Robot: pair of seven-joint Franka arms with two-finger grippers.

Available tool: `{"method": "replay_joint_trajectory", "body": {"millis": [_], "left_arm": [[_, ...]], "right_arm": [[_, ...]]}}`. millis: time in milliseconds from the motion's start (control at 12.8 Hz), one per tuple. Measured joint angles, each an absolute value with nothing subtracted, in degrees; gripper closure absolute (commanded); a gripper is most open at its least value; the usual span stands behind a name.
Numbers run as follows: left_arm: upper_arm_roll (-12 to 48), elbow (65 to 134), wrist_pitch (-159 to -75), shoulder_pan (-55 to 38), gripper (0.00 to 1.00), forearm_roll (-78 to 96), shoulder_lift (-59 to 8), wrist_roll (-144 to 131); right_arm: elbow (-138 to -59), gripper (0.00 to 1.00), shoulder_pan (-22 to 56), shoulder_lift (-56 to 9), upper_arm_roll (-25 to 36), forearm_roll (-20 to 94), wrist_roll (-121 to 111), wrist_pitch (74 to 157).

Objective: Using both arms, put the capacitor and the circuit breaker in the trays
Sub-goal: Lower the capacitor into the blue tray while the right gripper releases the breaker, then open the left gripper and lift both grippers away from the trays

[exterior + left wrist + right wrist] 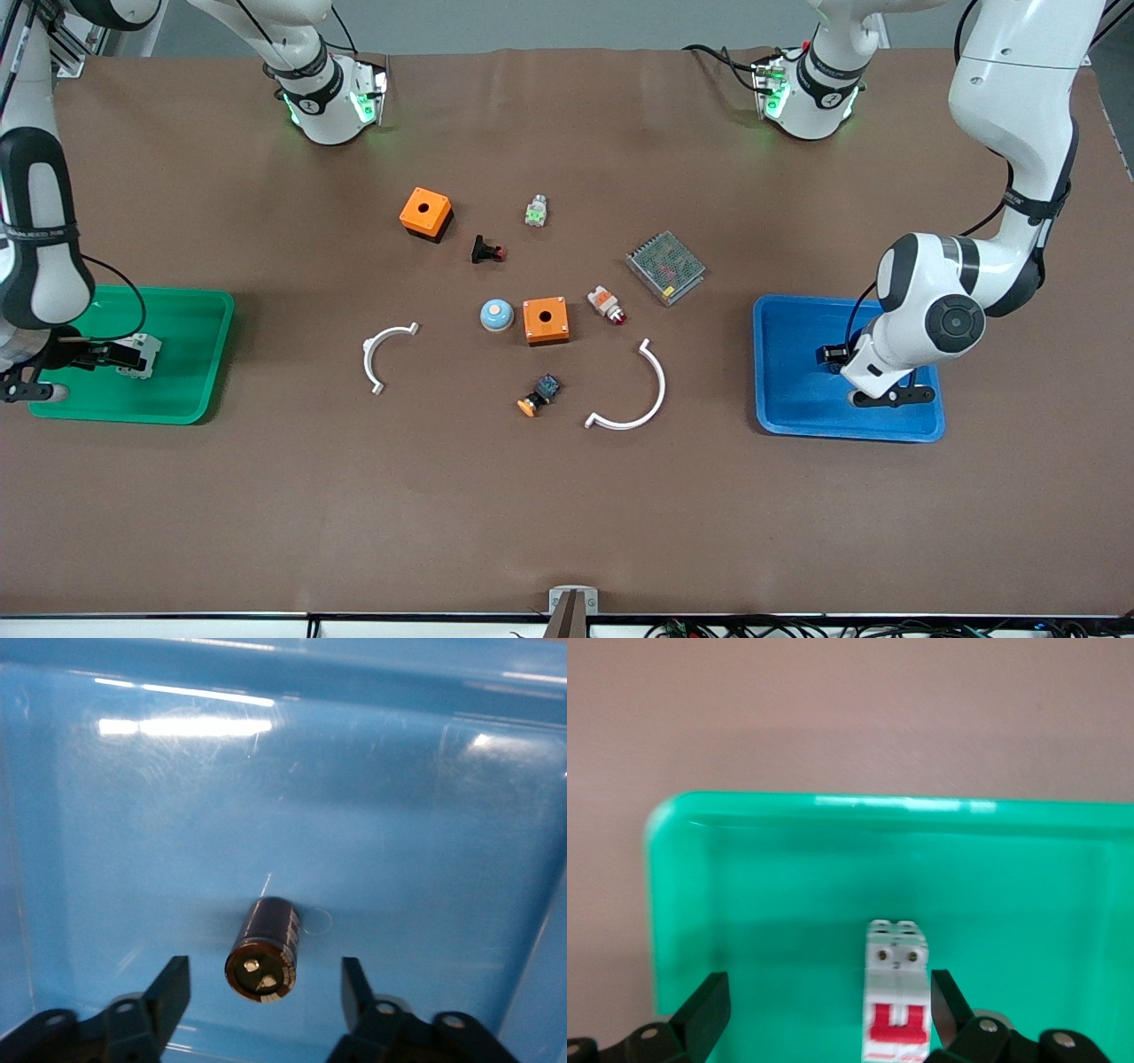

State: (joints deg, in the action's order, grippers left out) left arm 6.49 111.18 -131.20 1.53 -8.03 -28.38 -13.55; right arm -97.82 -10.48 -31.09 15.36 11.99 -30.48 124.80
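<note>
Capacitor (264, 950): short dark cylinder lying on its side on the floor of the blue tray (788, 416), at the left arm's end of the worktop (567, 514). Its round end face shows two small silvery terminals. It lies between the fingers of the left gripper (266, 992), which stand apart and touch neither side of it.

Circuit breaker (897, 988): light-grey, near-white rectangular block with two screw holes near one end and a red switch lever across its face. It lies in the green tray (195, 354), at the right arm's end of the worktop. The right gripper (828, 1010) is over it with fingers spread; contact cannot be judged.

Other items, middle of the worktop: two orange boxes (426, 213) (546, 320), a metal mesh unit (666, 267), a blue dome (497, 315), two white curved strips (383, 354) (636, 394), a black push-button (485, 251), a button with an orange cap (539, 395).
</note>
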Motion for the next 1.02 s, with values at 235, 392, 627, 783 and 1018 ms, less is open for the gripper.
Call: {"method": "replay_joint_trajectory", "body": {"millis": [235,392,627,783,1018], "left_arm": [[6.86,110.47,-127.79,1.54,0.03,-8.03,-24.29,-12.20],[6.96,109.90,-120.91,1.61,0.01,-8.00,-19.08,-9.89],[6.95,109.57,-111.40,4.21,0.01,-2.47,-8.96,-2.77],[6.89,109.05,-106.75,6.99,0.01,0.97,-2.81,0.78],[7.01,102.23,-96.52,7.47,0.01,1.63,1.65,1.02]], "right_arm": [[-93.25,0.00,-7.10,-29.06,15.33,10.69,-24.77,118.35],[-92.29,0.00,-3.23,-27.09,15.26,8.55,-17.55,115.29],[-92.07,0.00,2.22,-23.61,15.22,7.58,-10.39,109.19],[-92.03,0.00,3.04,-20.99,15.25,7.36,-9.76,104.55],[-91.91,0.00,3.26,-15.95,15.26,3.36,-9.77,97.58]]}}
